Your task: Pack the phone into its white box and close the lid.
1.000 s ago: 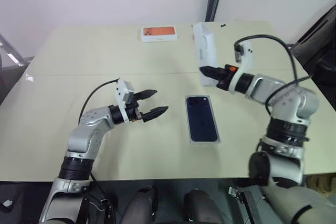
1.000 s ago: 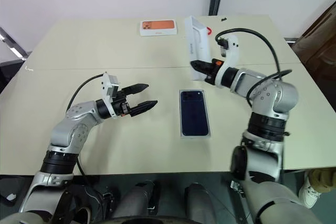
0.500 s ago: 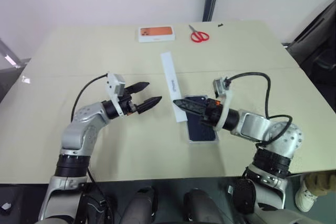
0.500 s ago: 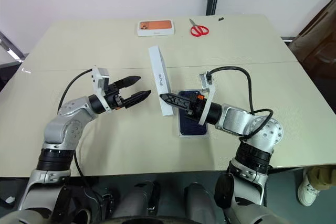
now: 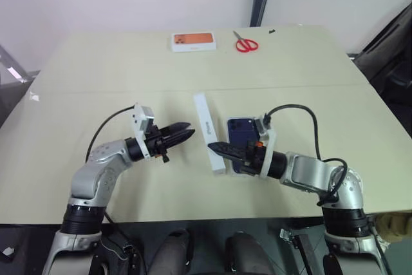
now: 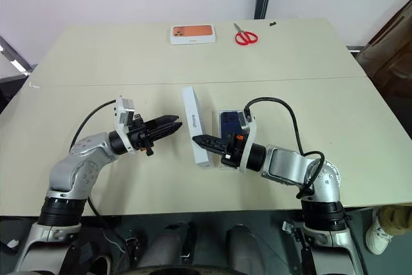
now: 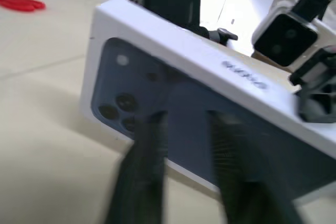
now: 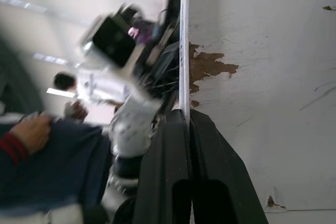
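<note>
Tan table [image 5: 96, 75], contents from left to right. My left gripper [image 5: 185, 135]: fingers slightly open, holding nothing, aimed level at the lid. The lid [image 5: 210, 133]: standing on its long edge, pinched by its rim in my right gripper [image 5: 219, 147], just left of the phone. The phone [image 5: 242, 134]: navy, lying flat, camera bump toward the far end, partly behind my right wrist. Far edge: white box with orange top [image 5: 194, 41], then red scissors [image 5: 244, 44].
</note>
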Motion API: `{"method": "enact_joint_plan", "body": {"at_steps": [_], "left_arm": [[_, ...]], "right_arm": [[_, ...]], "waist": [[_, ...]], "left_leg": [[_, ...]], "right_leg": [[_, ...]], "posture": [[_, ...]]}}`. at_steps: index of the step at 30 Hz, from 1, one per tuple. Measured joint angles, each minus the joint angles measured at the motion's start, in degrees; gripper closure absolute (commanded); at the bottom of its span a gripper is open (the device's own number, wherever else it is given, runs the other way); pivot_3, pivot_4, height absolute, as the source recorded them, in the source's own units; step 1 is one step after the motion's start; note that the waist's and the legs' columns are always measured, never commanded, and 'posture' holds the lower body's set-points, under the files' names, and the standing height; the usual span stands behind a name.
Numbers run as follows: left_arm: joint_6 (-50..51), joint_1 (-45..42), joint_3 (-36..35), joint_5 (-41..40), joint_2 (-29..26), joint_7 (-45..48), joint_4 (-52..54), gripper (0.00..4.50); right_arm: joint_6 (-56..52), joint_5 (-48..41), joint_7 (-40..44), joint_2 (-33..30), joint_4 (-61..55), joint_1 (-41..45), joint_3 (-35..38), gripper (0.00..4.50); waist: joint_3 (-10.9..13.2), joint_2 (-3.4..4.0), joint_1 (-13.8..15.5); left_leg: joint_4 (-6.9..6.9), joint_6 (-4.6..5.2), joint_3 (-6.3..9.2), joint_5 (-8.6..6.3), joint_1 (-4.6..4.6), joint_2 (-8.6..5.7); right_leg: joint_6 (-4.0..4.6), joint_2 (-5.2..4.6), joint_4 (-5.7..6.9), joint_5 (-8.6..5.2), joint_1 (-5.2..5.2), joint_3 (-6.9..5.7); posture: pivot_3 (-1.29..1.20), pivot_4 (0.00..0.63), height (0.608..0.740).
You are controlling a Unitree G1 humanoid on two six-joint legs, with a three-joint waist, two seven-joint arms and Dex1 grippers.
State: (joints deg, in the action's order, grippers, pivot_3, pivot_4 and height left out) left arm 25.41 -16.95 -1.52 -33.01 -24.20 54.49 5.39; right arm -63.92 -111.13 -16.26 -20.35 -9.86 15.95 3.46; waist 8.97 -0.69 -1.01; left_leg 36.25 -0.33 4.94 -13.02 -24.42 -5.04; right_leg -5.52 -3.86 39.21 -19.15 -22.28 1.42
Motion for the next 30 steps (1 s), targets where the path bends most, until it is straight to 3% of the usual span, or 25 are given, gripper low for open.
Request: {"method": "enact_joint_plan", "body": {"at_steps": [5,8,13,19,23,26,30], "left_arm": [[-1.0,1.2,3.5,2.4,2.7,-1.8,0.3,4.46],[-1.0,1.2,4.4,2.6,3.6,-2.2,0.3,4.50],[-1.2,-0.7,6.8,3.9,7.2,-2.6,-3.3,4.50],[-3.5,-5.7,8.1,6.2,11.0,-2.9,-8.6,4.50],[-4.5,-6.7,9.5,7.5,12.9,-2.5,-11.8,4.50],[-4.7,-7.7,10.0,8.0,13.1,-2.0,-12.9,4.50],[-4.4,-8.6,9.5,8.3,11.2,-1.9,-13.5,4.50]], "right_arm": [[3.0,-0.7,0.4,-0.3,-0.2,-1.6,-0.7,4.50],[4.0,-0.9,0.2,-1.8,-0.1,-1.6,-0.7,3.61],[5.2,2.0,3.6,-7.2,-0.5,-1.1,0.0,1.22],[4.4,19.0,21.3,-20.7,-2.8,2.9,2.8,1.22],[10.8,33.6,30.4,-24.3,2.8,4.9,5.6,1.22],[17.8,47.6,34.1,-24.4,3.9,5.1,2.5,2.07],[23.9,59.3,35.9,-21.6,3.8,4.8,-0.2,4.03]], "waist": [[0.0,0.00,0.1],[0.0,0.00,0.1],[0.0,0.00,0.3],[0.0,-0.01,0.4],[0.1,-0.05,0.3],[0.1,-0.04,0.2],[0.1,-0.04,0.3]], "left_leg": [[0.00,0.02,0.00,-0.01,0.01,0.00],[-0.01,0.02,0.00,-0.01,0.02,0.01],[0.02,0.03,-0.01,-0.02,0.00,-0.01],[0.10,0.11,-0.04,-0.06,-0.01,0.00],[0.10,0.12,-0.05,-0.07,0.00,0.02],[0.07,0.11,-0.07,-0.06,-0.01,0.04],[0.09,0.10,-0.07,-0.06,-0.01,0.03]], "right_leg": [[0.00,0.00,-0.02,0.00,0.03,0.00],[0.00,0.01,-0.02,0.00,0.03,-0.01],[0.00,0.01,-0.04,0.00,0.05,-0.01],[-0.01,0.04,-0.08,-0.01,0.11,-0.05],[-0.01,0.06,-0.09,-0.01,0.11,-0.05],[-0.01,0.07,-0.04,-0.01,0.04,-0.02],[-0.01,0.06,-0.05,0.00,0.05,-0.01]], "posture": [[0.00,0.150,0.734],[0.00,0.150,0.734],[0.00,0.150,0.734],[0.00,0.150,0.734],[0.00,0.150,0.734],[0.00,0.150,0.734],[0.00,0.150,0.734]]}}
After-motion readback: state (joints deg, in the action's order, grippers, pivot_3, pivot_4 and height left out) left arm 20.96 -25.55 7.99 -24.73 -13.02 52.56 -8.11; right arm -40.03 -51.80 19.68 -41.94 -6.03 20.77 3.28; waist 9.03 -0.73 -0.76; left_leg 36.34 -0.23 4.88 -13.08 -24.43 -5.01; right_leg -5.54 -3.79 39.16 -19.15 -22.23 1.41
